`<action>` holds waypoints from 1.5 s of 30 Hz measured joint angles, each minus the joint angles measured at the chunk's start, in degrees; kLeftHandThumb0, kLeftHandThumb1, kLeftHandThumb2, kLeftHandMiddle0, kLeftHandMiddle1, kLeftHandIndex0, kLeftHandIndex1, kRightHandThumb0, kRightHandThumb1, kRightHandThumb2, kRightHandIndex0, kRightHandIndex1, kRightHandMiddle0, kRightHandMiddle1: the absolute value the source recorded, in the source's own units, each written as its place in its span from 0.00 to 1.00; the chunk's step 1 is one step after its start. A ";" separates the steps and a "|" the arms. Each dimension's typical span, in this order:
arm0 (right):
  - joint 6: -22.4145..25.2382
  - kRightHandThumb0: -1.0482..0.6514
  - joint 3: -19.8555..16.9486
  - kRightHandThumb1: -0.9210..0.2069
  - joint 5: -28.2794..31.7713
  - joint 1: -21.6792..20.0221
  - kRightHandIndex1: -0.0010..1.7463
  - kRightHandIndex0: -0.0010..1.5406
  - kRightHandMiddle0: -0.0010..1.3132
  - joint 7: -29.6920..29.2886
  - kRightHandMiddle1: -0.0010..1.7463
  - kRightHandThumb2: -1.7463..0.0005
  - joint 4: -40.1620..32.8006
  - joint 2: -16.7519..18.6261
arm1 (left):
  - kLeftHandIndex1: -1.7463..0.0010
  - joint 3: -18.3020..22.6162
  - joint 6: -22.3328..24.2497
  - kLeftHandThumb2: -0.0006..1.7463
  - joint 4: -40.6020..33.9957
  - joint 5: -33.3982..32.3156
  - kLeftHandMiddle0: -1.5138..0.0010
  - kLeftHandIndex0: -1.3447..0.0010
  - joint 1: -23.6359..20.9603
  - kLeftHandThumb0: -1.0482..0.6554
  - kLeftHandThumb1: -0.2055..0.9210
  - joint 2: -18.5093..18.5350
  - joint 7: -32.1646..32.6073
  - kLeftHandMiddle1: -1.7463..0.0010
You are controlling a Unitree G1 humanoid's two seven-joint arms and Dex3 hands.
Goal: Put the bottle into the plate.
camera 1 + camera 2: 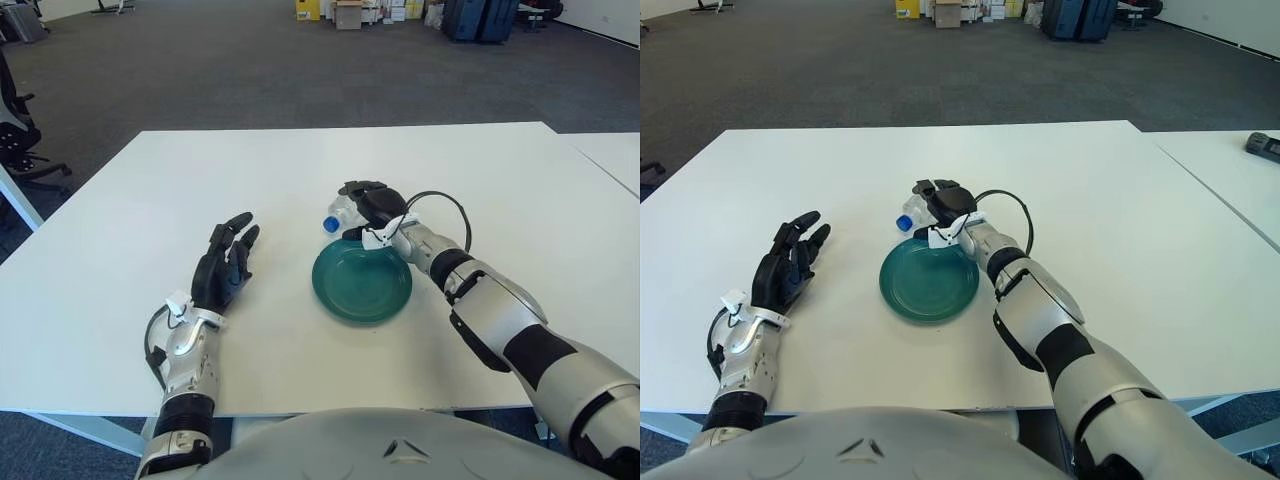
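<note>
**Right hand open around bottle at far rim of plate**

1. Left hand: I see it at the left of the table, well apart from the plate. Its fingers are spread and hold nothing. I cannot tell whether it touches the tabletop.

2. Plate: I see the teal dish near the table's middle, upright, with nothing inside it.

3. Bottle: I read it as a clear bottle with a blue cap, lying tilted with the cap toward the left. It sits just beyond the plate's far rim, outside the dish. Whether it touches the table I cannot tell.

4. Right hand: I see it over the plate's far edge, fingers open around the bottle body. A black cable loops behind the wrist.
</note>
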 measured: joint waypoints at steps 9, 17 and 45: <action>0.38 0.19 0.40 0.00 0.02 0.17 0.04 0.34 0.00 1.08 0.42 0.66 -0.08 -0.52 | 0.42 0.26 2.14 0.46 -1.42 -1.94 0.64 0.94 0.84 0.13 1.00 -0.04 -1.45 0.60; 0.73 0.20 3.04 0.00 -2.00 0.06 0.03 0.35 0.00 0.29 0.47 0.63 -0.09 -0.97 | 0.41 0.47 3.40 0.48 -2.31 -2.45 0.62 0.91 1.04 0.13 1.00 -0.10 -1.48 0.57; 2.53 0.15 11.77 0.00 -6.92 -2.41 0.00 0.25 0.00 -0.54 0.40 0.52 -0.03 -1.15 | 0.39 1.62 9.71 0.52 -6.00 -4.11 0.57 0.86 2.07 0.10 1.00 -1.07 -1.23 0.52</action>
